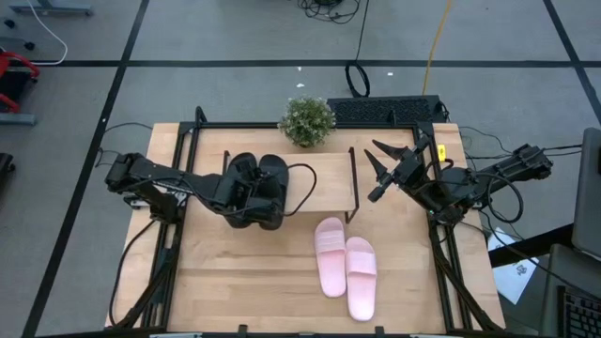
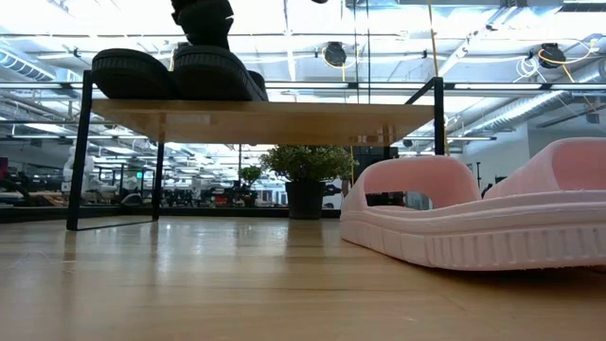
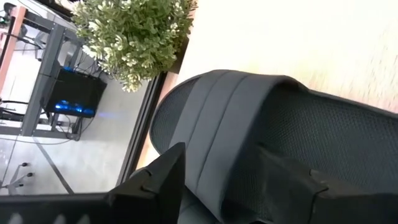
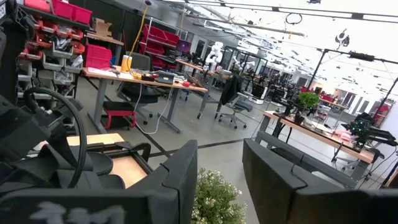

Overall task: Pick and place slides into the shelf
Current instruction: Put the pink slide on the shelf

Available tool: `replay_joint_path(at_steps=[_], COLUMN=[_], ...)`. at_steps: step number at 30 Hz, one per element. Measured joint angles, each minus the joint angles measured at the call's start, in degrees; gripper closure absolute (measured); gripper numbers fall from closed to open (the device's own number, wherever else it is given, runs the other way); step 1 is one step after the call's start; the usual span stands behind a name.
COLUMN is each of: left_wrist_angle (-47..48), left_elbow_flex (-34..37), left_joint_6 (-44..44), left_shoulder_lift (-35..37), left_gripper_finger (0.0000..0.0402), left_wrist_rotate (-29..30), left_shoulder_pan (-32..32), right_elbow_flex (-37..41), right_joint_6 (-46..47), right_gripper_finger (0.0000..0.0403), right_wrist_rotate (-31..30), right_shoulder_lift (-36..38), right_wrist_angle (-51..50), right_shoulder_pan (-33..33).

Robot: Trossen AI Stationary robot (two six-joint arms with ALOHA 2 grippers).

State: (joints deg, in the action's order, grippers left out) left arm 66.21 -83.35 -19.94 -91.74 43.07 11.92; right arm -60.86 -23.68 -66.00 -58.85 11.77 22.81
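Light is bright and even over the table (image 1: 254, 282) in the high view, with only soft, short shadows beside the pink slides (image 1: 346, 268). The low view is strongly backlit: ceiling lights glare white above the shelf (image 2: 256, 121), and the black slides (image 2: 175, 71) on it read as dark shapes. The nearest pink slide is fairly sharp. In the left wrist view the shelf board washes out pale, while the plant (image 3: 134, 34) stays fairly sharp.
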Motion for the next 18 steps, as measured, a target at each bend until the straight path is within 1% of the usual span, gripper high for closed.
replay_joint_path(at_steps=[9, 15, 18], left_wrist_angle=[0.4, 1.7, 4.6], left_elbow_flex=[-0.8, -6.9, -10.6], left_joint_6=[0.1, 1.2, 1.9], left_shoulder_lift=[0.0, 0.0, 0.0], left_gripper_finger=[0.0203, 0.0203, 0.0203], left_wrist_rotate=[0.4, 0.5, 0.5], left_shoulder_pan=[0.7, 2.3, 3.2], right_elbow_flex=[0.0, 0.0, 0.0], right_joint_6=[0.0, 0.0, 0.0], right_gripper_finger=[0.0287, 0.0287, 0.0287], right_wrist_rotate=[0.0, 0.0, 0.0], right_shoulder_lift=[0.0, 0.0, 0.0], right_wrist_angle=[0.0, 0.0, 0.0], right_shoulder_pan=[0.0, 0.0, 0.0])
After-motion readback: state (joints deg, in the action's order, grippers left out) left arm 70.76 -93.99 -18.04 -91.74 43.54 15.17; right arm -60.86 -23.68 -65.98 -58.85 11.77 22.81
